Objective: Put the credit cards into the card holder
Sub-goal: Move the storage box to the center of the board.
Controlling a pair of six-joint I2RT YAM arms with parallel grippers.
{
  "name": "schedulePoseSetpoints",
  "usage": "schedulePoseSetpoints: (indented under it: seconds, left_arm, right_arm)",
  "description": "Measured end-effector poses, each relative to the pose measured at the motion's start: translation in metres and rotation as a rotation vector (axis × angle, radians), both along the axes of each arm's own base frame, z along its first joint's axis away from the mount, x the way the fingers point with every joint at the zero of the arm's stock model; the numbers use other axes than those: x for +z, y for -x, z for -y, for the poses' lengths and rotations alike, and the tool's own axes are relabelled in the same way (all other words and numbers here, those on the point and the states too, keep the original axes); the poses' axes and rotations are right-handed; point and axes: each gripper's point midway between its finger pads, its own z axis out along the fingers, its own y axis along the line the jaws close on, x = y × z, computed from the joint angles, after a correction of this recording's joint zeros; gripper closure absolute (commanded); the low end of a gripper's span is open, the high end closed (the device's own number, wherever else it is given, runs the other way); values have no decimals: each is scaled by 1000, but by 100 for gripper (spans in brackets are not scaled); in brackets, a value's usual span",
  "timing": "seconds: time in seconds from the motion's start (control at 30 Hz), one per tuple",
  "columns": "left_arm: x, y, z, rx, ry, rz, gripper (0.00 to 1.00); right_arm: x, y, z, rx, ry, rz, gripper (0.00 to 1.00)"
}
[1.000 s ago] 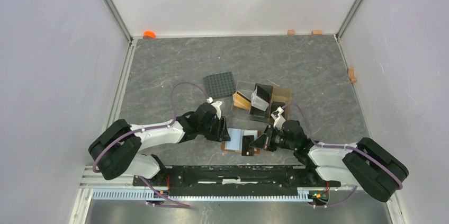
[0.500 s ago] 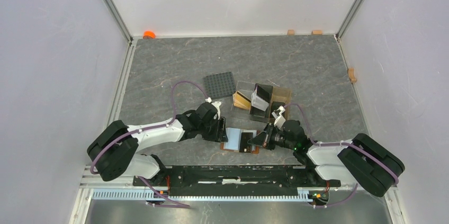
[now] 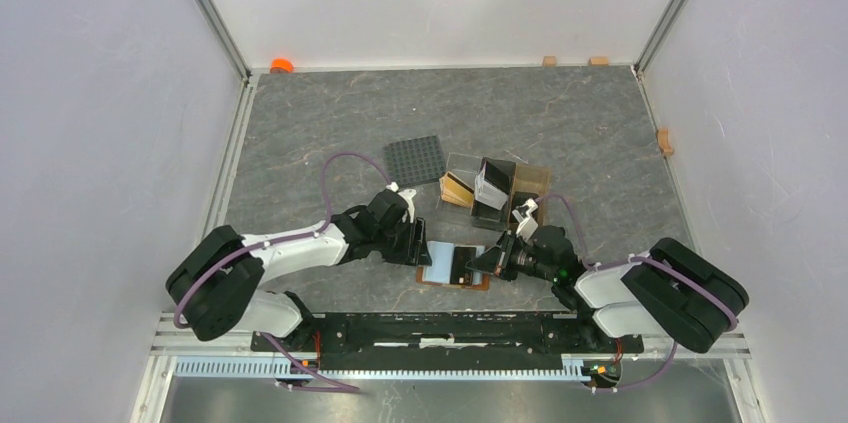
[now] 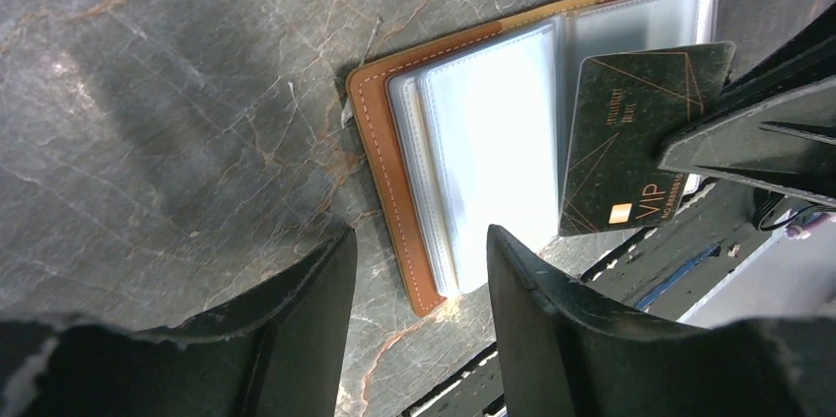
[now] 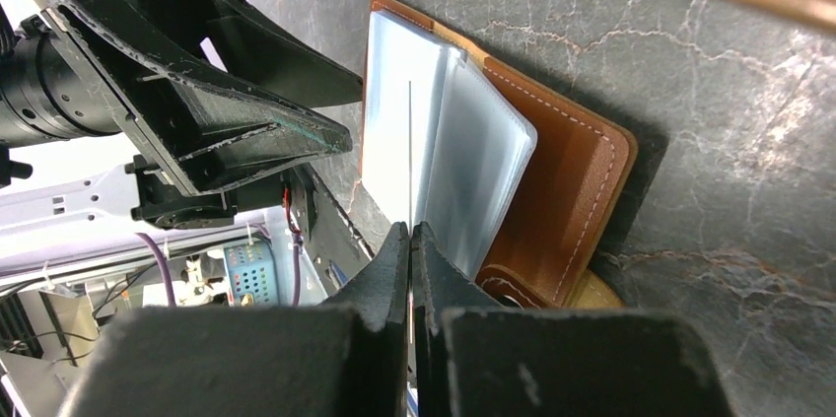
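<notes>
Left wrist view: a black VIP card (image 4: 631, 141) is pinched by the right gripper (image 5: 410, 235) at the clear sleeves (image 4: 493, 151) of the open card holder (image 4: 394, 180); the left gripper (image 4: 419, 240) is held spread (gripping nothing). Unpinned, the holder could be shoved aside and the sleeve missed.

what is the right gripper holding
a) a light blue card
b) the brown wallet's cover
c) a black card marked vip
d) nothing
c: the right gripper is shut on the black card with "VIP" printed on it, held over the open wallet.
</notes>
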Motion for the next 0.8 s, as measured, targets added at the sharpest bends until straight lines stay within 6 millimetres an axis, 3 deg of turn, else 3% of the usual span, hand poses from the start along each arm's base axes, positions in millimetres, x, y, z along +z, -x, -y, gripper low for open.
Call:
schedulePoseSetpoints:
  seconds: [0.8]
  left_arm:
    - [-7,-12,13,-4,73,14,63]
  right_arm:
    - [-9,-12,1,-53,44,33,100]
